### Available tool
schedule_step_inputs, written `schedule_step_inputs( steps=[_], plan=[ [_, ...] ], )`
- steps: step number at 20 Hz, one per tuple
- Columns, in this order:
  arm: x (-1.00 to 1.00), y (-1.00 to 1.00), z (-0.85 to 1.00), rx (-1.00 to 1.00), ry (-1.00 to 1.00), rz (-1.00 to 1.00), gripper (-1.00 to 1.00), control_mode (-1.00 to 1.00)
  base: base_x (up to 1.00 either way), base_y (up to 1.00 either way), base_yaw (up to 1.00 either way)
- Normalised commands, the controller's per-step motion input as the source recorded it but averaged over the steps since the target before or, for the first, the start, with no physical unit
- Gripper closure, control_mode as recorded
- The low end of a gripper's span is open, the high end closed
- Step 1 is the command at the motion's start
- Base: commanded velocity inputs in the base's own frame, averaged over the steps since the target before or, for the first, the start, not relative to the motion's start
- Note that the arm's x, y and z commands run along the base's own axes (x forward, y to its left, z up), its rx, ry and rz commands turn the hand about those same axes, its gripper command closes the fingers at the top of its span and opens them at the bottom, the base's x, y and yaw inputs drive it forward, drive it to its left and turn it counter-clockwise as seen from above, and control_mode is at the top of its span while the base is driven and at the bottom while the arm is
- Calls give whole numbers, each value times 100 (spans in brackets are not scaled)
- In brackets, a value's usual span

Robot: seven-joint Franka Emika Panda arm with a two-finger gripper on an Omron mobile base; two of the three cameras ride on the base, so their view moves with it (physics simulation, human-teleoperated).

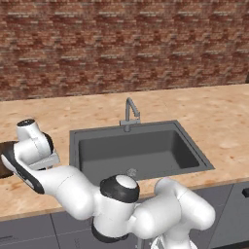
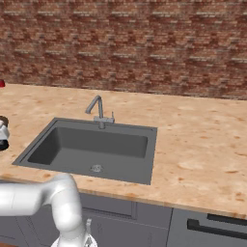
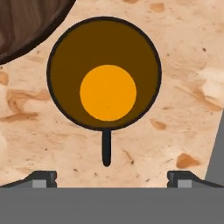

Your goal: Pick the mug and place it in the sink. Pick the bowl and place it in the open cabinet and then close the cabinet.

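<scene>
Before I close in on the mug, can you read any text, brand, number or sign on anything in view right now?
None: no writing, number or sign shows anywhere.
mug: plain black rim, brown inside, orange centre, no print.
bowl: bare wood grain.
sink and faucet: plain grey, unmarked.
counter and brick wall: only pattern, no lettering.

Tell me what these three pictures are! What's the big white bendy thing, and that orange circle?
The white bendy thing is a robot arm in a pretend kitchen. Two pictures come from cameras behind it, left and right. They show a speckled tan counter and a dark grey sink with a metal faucet. The third comes from a camera on the robot's hand, looking straight down. The circle is a small black mug, orange inside, seen from above. Beside it peeks a dark brown wooden bowl. The gripper is open above the mug, holding nothing.
</scene>
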Motion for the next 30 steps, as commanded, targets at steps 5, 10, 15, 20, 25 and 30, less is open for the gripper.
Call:
schedule_step_inputs(
  steps=[5, 10, 15, 20, 25, 30],
  plan=[
    [12, 4, -20, 0, 0, -5, -100, -100, 0, 0, 0],
    [9, 8, -4, 0, 0, -2, -100, -100, 0, 0, 0],
    [12, 1, -6, 0, 0, 0, -100, -100, 0, 0, 0],
    [9, 1, -26, 0, 0, 0, -100, -100, 0, 0, 0],
    [0, 0, -15, 0, 0, 0, -100, -100, 0, 0, 0],
    [0, 0, -12, 0, 0, 0, 100, -100, 0, 0, 0]
  ],
)
